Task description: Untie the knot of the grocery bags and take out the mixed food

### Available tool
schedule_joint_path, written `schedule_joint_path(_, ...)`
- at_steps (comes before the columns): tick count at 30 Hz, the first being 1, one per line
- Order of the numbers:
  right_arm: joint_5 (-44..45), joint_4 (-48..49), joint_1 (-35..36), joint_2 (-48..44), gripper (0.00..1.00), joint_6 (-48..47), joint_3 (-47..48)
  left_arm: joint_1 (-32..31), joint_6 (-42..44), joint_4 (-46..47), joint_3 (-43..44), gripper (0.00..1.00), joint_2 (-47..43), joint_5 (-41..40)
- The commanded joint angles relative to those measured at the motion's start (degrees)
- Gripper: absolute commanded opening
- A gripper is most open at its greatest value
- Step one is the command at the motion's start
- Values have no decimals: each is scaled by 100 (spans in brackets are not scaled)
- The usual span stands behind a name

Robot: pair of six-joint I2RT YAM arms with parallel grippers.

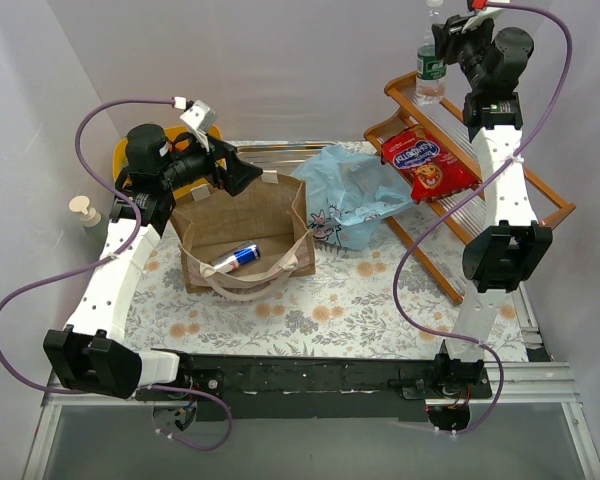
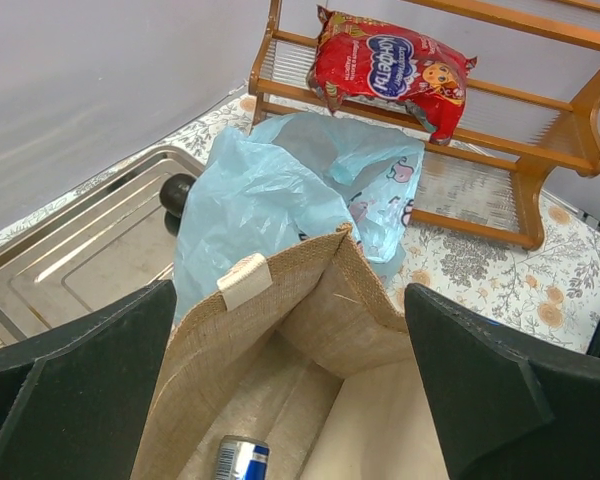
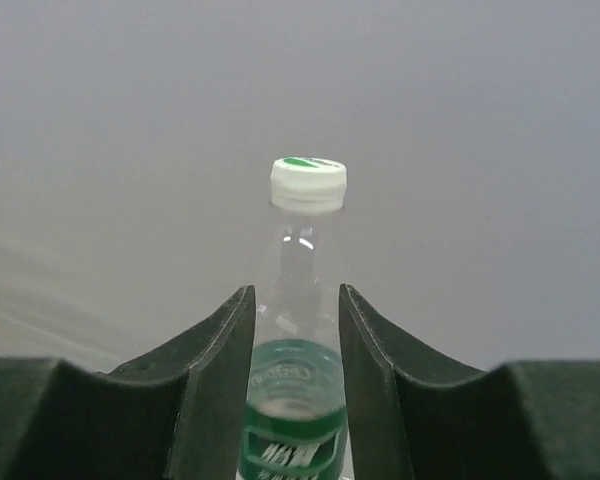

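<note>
The brown paper bag point(image 1: 280, 205) stands open at centre left with its beige handles hanging at the front, and a blue-silver can point(image 1: 236, 259) lies inside it. My left gripper point(image 1: 242, 172) is open and empty above the bag's far left rim; its wrist view looks into the bag point(image 2: 320, 290) at the can point(image 2: 242, 460). The light blue plastic bag point(image 1: 350, 195) lies crumpled to the right of it. The red snack packet point(image 1: 427, 163) rests on the wooden rack point(image 1: 500, 195). My right gripper point(image 1: 445, 42) is closing on the clear green-labelled bottle point(image 3: 308, 235) at the rack's top.
A metal tray point(image 2: 90, 250) lies behind the bags with a dark round item point(image 2: 177, 193) beside the blue bag point(image 2: 260, 190). A yellow tub point(image 1: 122, 155) and a pump soap bottle point(image 1: 83, 210) stand at the far left. The rack fills the right side.
</note>
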Motion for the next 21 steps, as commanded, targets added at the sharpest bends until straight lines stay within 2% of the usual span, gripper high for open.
schedule_joint_path(1,99,705,-12,36,1,157,336,38,149,-173,130,98,-103,-100)
schedule_joint_path(21,318,425,-12,-324,1,16,-692,29,149,-138,-11,98,-147,-3)
